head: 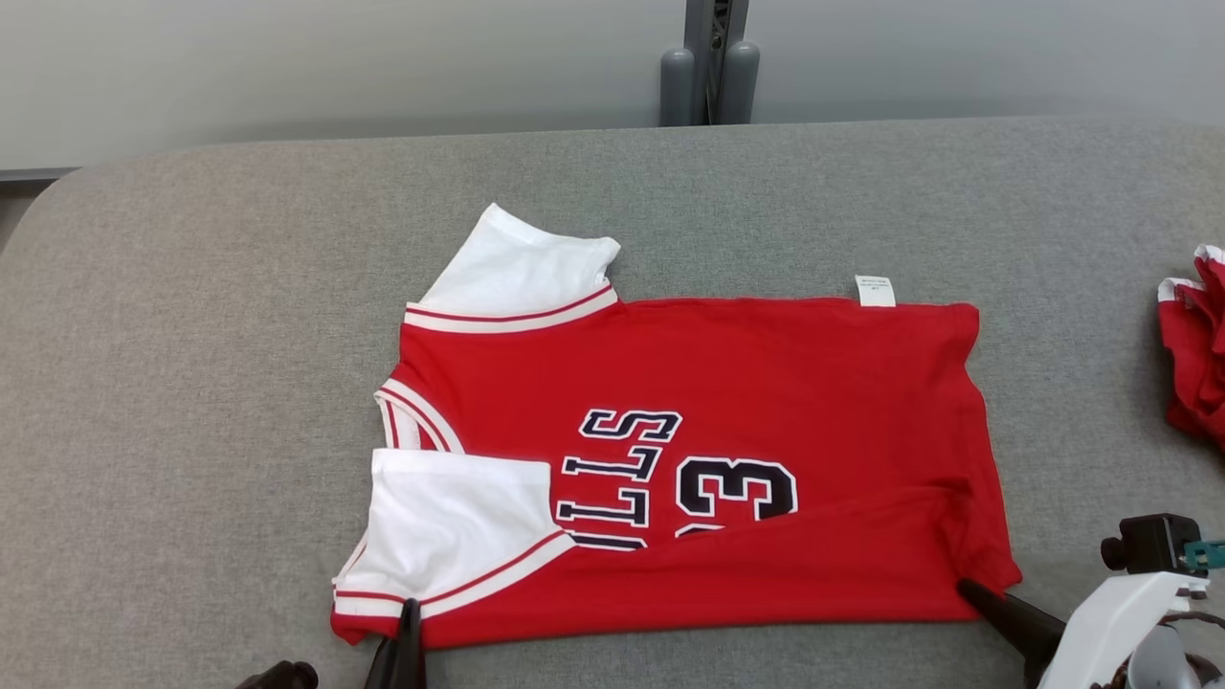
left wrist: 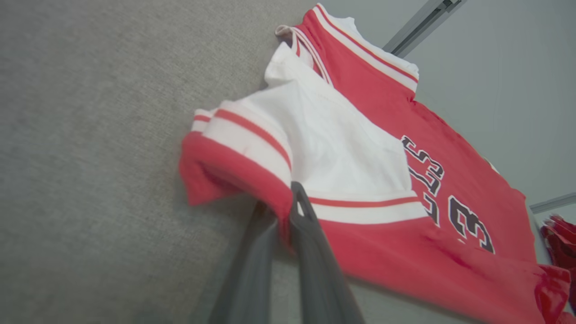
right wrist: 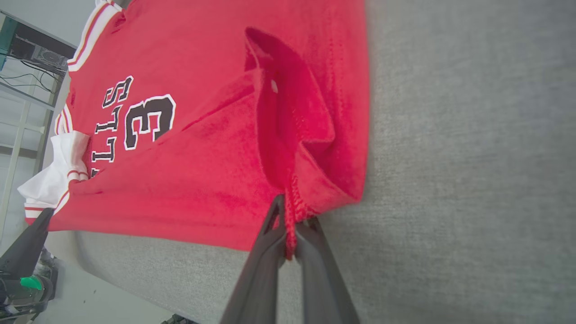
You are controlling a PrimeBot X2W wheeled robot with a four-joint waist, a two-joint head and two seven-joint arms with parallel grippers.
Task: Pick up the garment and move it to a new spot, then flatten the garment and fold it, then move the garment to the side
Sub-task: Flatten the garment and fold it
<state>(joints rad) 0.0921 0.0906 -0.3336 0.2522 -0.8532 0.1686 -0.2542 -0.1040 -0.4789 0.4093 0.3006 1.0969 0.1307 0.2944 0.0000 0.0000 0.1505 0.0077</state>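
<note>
Garment (head: pixel 727 383) part-folded, L jaws clamped on sleeve-end edge, R jaws clamped on hem corner

One jersey (head: pixel 727 383); one other red garment (head: pixel 1196 354); one table (head: pixel 191 335); two grippers (head: pixel 410 608) (head: pixel 967 586).

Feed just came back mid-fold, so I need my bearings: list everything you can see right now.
jersey: one, red with white sleeves and black lettering, table centre, near side partly folded over
label: one, white, jersey's far edge
second garment: one, red with white trim, table's right edge
table: one, grey, under everything
post: one, grey, behind table
left tool: one, dark, shut on jersey's near sleeve-end corner
right tool: one, dark, shut on jersey's near hem corner
</note>
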